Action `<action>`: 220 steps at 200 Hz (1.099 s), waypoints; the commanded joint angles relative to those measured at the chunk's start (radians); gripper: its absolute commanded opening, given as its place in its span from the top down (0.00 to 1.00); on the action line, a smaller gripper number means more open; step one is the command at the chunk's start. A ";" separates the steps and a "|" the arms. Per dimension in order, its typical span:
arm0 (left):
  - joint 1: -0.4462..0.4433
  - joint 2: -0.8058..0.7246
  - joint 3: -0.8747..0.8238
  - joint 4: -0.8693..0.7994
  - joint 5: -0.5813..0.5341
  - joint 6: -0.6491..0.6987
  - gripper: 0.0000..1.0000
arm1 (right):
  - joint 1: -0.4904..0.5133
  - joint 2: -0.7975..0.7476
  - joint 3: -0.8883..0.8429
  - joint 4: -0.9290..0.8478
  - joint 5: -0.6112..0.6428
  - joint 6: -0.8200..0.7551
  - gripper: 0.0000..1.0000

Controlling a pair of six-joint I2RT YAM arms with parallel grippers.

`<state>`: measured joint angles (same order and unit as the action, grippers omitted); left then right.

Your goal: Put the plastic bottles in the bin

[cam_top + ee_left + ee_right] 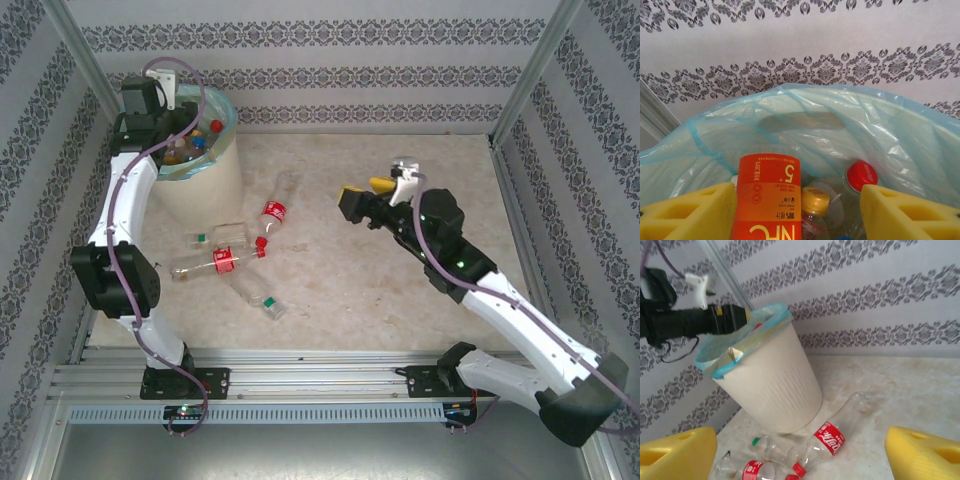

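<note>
Left claw (798, 202) over bin (850, 120), open, orange bottle (768, 195) between jaws, not pinched. Right claw (800, 455) wide open, empty, facing bottles (225, 262) lying beside bin.

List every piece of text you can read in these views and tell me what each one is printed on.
"NFC": large white letters, upside down, on the orange-label bottle.
"5": white, upside down, same label.
"100%": small, upside down, same label.
Fine print on that label: too small to read.
White script on the red-label bottles: too blurred to read.
</note>
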<state>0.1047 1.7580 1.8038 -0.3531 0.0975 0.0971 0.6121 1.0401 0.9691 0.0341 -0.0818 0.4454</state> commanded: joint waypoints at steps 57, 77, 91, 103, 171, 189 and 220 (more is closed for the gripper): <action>-0.200 -0.421 -0.227 0.020 -0.153 -0.010 0.33 | 0.324 0.366 0.254 -0.291 0.055 -0.198 0.14; -0.249 -0.544 -0.365 0.020 -0.168 -0.025 0.32 | 0.381 0.452 0.252 -0.285 0.060 -0.186 0.14; -0.270 -0.615 -0.444 -0.013 -0.171 -0.039 0.32 | 0.416 0.514 0.255 -0.286 0.074 -0.186 0.14; -0.279 -0.669 -0.510 -0.045 -0.166 -0.059 0.30 | 0.443 0.565 0.257 -0.276 0.082 -0.189 0.13; -0.281 -0.915 -0.855 0.002 -0.159 -0.010 0.25 | 0.504 0.831 0.357 -0.290 0.094 -0.182 0.13; -0.281 -0.947 -0.921 0.062 -0.197 -0.013 0.24 | 0.506 0.872 0.384 -0.305 0.107 -0.175 0.11; -0.281 -0.969 -0.970 0.123 -0.239 -0.013 0.23 | 0.514 0.934 0.409 -0.316 0.114 -0.174 0.11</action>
<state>-0.1703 0.8089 0.8543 -0.3351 -0.0868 0.0715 1.1095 1.9293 1.3399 -0.2592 0.0006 0.2695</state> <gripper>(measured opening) 0.765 0.891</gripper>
